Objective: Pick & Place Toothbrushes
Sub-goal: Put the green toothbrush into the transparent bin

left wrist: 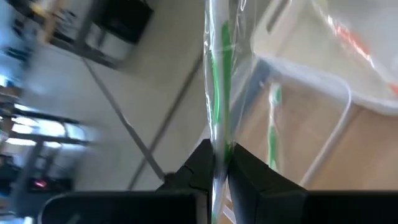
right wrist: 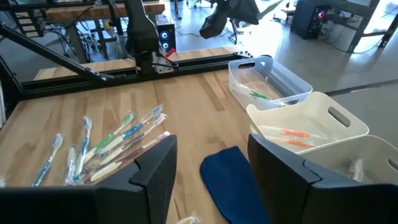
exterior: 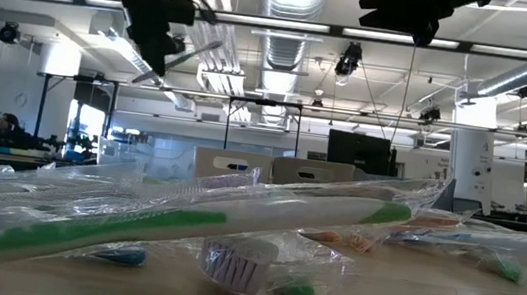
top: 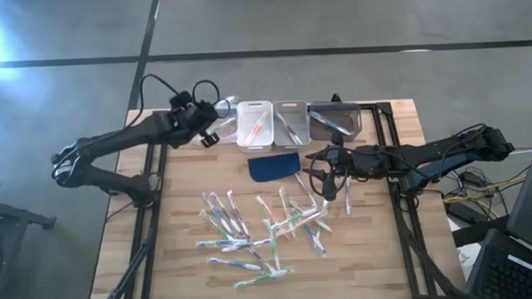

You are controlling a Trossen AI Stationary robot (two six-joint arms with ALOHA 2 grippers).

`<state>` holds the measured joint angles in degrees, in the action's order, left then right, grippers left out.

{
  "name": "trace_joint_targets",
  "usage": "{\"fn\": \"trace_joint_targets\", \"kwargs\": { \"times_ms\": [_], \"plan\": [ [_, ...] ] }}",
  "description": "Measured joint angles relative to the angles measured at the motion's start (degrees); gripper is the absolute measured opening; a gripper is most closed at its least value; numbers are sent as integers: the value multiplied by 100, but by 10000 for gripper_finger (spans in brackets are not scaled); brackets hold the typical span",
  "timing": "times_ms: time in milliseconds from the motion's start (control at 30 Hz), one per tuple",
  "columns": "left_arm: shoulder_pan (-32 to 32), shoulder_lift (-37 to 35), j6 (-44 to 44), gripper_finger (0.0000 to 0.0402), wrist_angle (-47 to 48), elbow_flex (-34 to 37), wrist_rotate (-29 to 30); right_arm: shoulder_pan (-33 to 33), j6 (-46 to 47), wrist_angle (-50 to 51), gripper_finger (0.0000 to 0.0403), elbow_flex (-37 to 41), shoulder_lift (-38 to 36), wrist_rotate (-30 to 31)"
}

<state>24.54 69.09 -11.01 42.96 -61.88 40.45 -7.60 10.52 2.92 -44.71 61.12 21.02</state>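
Several wrapped toothbrushes (top: 255, 230) lie scattered on the near half of the wooden table. My left gripper (top: 210, 129) hangs at the far left, over a clear bin (top: 223, 126), shut on a green toothbrush (left wrist: 217, 87) in a clear wrapper. That bin holds another green toothbrush (left wrist: 273, 124). The white bin (top: 254, 123) beside it holds orange ones (right wrist: 292, 134). My right gripper (right wrist: 211, 168) stands open above the dark blue pad (top: 275, 165), with nothing between its fingers. My left gripper pinches the green toothbrush's shaft (left wrist: 217, 146) between its two fingers, through the clear wrapper. The long part of the brush reaches forward past the fingertips (left wrist: 245, 165). The brush is lifted clear, slanting in the air (exterior: 186, 57) above the clear bin.
A row of bins stands along the far edge: the clear one, the white one, a greyish one (top: 292, 122) and a dark clear one (top: 336, 120). Dark frame rails (top: 151, 171) run along both sides of the table. Cables lie off the right edge.
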Motion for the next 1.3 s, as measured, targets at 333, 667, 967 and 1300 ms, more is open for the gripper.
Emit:
{"fn": "trace_joint_targets", "kwargs": {
  "times_ms": [333, 667, 967, 1300],
  "plan": [
    [799, 271, -82, 30, 22, 8, -1192, 0, -7, -9, 194, 2, 0, 2],
    [1204, 1385, -265, 30, 385, -117, -1291, 0, -21, 16, 168, 4, 2, 2],
    [1510, 1939, -147, 30, 453, -210, -1692, 0, -57, 28, 181, 15, 7, 2],
    [1562, 2219, -34, 30, 417, -298, -1727, 0, -63, 28, 201, 15, 7, 4]
  ]
}}
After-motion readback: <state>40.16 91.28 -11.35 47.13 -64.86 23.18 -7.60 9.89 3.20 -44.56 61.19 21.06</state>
